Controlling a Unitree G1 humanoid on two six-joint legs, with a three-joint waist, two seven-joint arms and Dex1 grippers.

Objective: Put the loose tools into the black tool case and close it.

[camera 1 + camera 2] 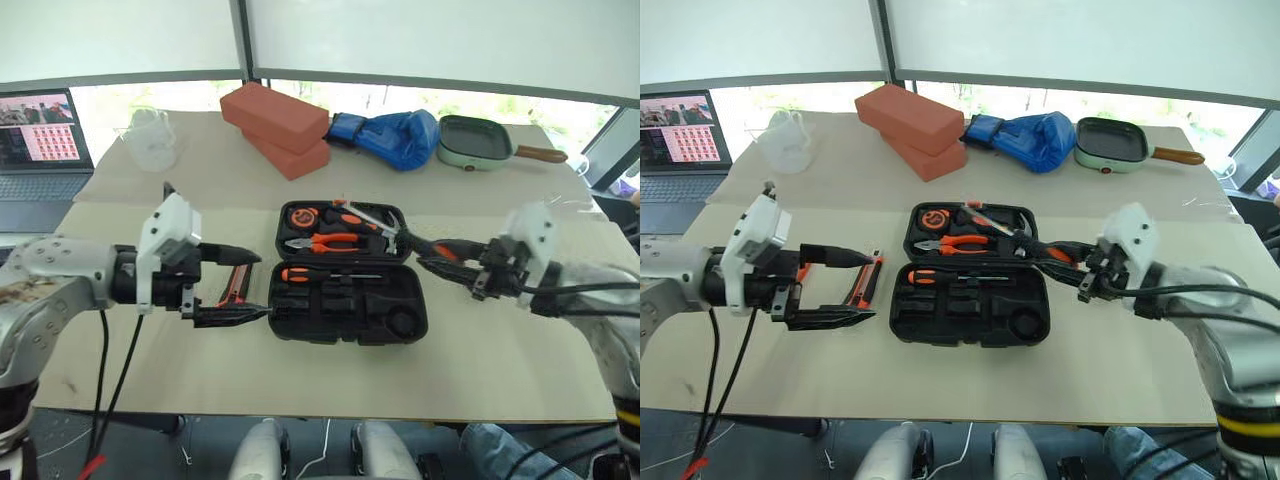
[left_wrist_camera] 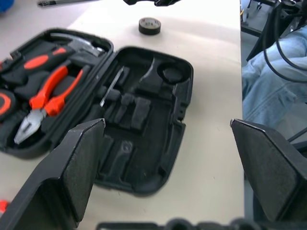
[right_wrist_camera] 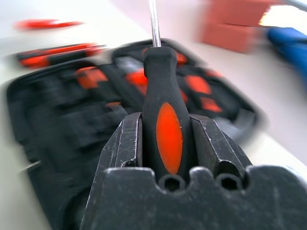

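The right claw (image 3: 163,143) covers the screwdriver's (image 3: 162,105) handle end, and the case (image 3: 62,96) behind it is blurred.

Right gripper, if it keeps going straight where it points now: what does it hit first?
Likely the open black tool case. The right gripper, shut on a black-and-orange screwdriver, aims the shaft at its tool-filled half; depth is unclear.

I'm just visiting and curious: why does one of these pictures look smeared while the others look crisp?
In the right wrist view, the black-and-orange-handled screwdriver held in the right gripper is sharp, while the black tool case behind it is streaked, as if that camera were moving. The left wrist view is crisp; in the head views the windows glare bright.
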